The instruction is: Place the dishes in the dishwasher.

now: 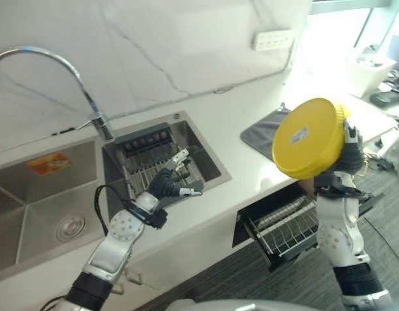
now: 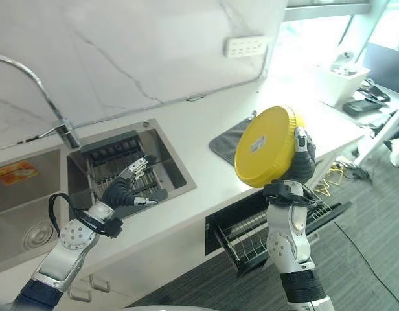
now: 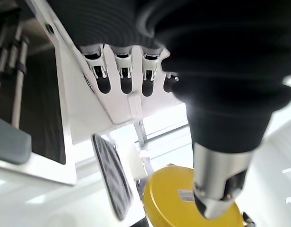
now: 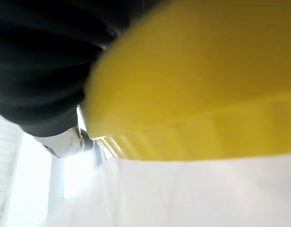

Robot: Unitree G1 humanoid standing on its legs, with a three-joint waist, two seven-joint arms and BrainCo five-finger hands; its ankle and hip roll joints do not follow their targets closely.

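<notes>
A round yellow dish (image 1: 309,138) stands on edge in the air, its underside with a white sticker facing me. My right hand (image 1: 352,148) holds it by the rim from behind, fingers curled round the edge. It hangs above the pulled-out dishwasher drawer (image 1: 285,228), whose wire rack sits under the counter front. The dish's yellow rim (image 4: 192,94) also shows close up in the right wrist view. My left hand (image 1: 170,181) hovers over the sink's front edge with straight fingers (image 3: 122,75), holding nothing.
A wire drying rack (image 1: 154,159) lies in the small right sink basin. A larger basin (image 1: 37,201) and a curved tap (image 1: 57,71) are to the left. A grey mat (image 1: 261,135) lies on the white counter. A white container (image 1: 368,71) stands at the far right.
</notes>
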